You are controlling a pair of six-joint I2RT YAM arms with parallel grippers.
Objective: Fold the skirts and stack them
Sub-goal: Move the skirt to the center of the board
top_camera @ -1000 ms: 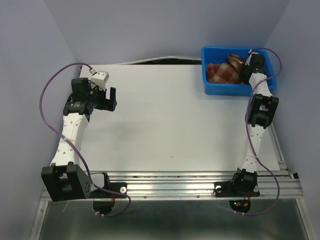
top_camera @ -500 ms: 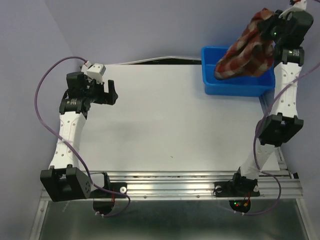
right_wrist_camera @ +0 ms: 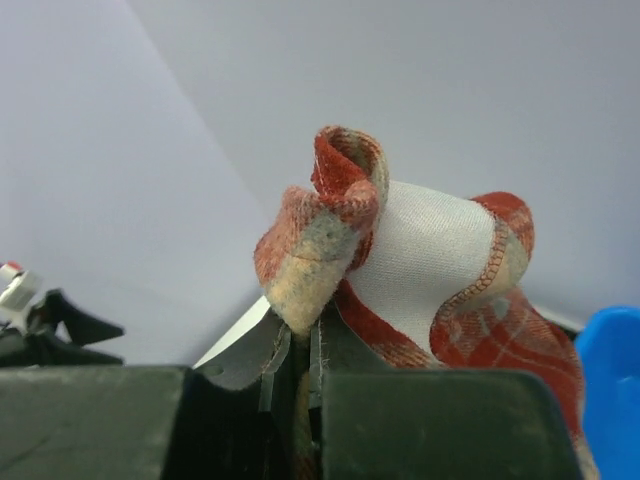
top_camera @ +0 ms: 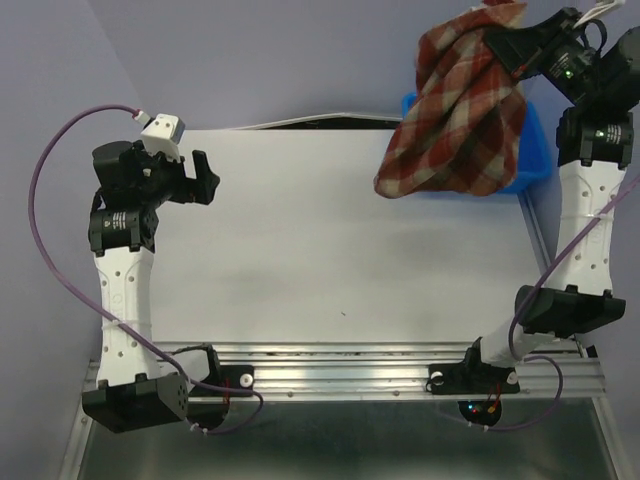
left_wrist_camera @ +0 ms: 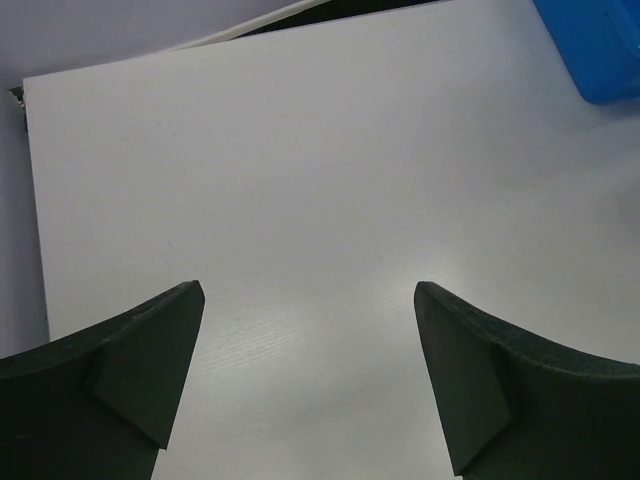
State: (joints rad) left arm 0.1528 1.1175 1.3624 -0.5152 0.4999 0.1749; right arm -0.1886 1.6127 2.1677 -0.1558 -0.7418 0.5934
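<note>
Jaws of the right gripper (top_camera: 495, 33) pinched a bunched edge of the skirt (top_camera: 455, 120), which hung in mid-air over the blue bin (top_camera: 537, 152) and the far right of the table (top_camera: 330, 240). Off left, the left gripper (top_camera: 206, 178) stood spread, holding nothing. Judged barely begun: nothing folded or stacked.

Light bright, even, diffuse (shadows soft-edged). Flat white counter (top_camera: 330, 250): faint grey shading mid-surface from above, mild sheen in left wrist view. Silver metal rail (top_camera: 340, 355): glare streaks. Right wrist view: red-and-cream plaid cloth skirt (right_wrist_camera: 420, 250) sharp, dark foreground blurred.
</note>
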